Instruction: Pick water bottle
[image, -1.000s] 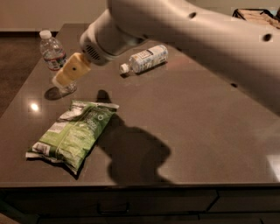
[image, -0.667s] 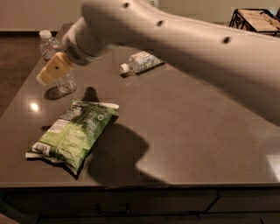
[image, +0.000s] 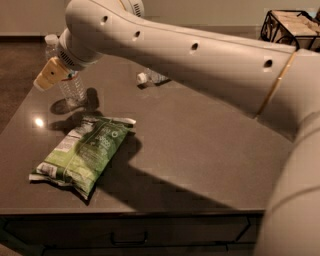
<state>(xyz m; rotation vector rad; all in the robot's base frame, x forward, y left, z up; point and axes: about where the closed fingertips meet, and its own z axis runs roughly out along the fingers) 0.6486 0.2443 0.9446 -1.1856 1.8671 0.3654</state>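
Camera view, back-left part of the worktop (image: 210, 150): tan end effector (image: 50, 74) low over the surface, right in front of the upper half of the water bottle (image: 73, 93). Cannot tell whether fingers are apart or together; not clamped on anything. Water bottle upright near the back-left corner, white cap above the wrist, clear ribbed body below. Nearer the front edge, a green snack bag (image: 84, 151) lying flat. Behind the white arm (image: 200, 62), a second bottle (image: 151, 77) on its side. At far right, a wire basket (image: 292, 27).
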